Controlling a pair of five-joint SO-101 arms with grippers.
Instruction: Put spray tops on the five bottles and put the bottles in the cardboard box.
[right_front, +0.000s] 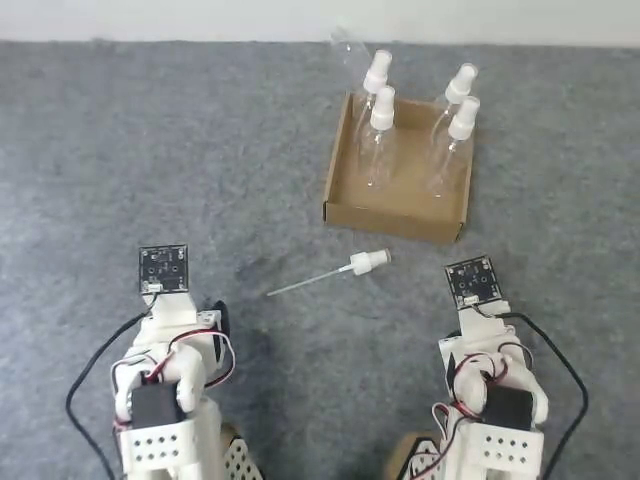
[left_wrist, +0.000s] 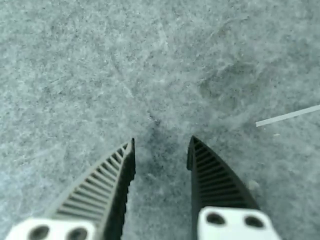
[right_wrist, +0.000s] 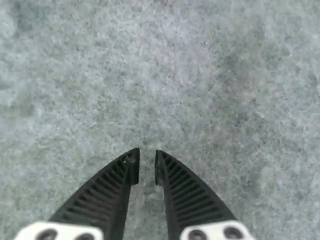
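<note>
Four clear bottles with white spray tops stand in the cardboard box at the back right. Another clear bottle without a top shows just behind the box's far left corner. A loose spray top with a long thin dip tube lies on the carpet in front of the box. The end of that tube is ahead of my left gripper and off to one side. That gripper is open over bare carpet. My right gripper hangs over bare carpet with its jaws nearly together and nothing between them.
Grey carpet covers the whole table. The left arm and the right arm sit folded at the near edge, on either side of the loose spray top. A pale wall strip runs along the far edge.
</note>
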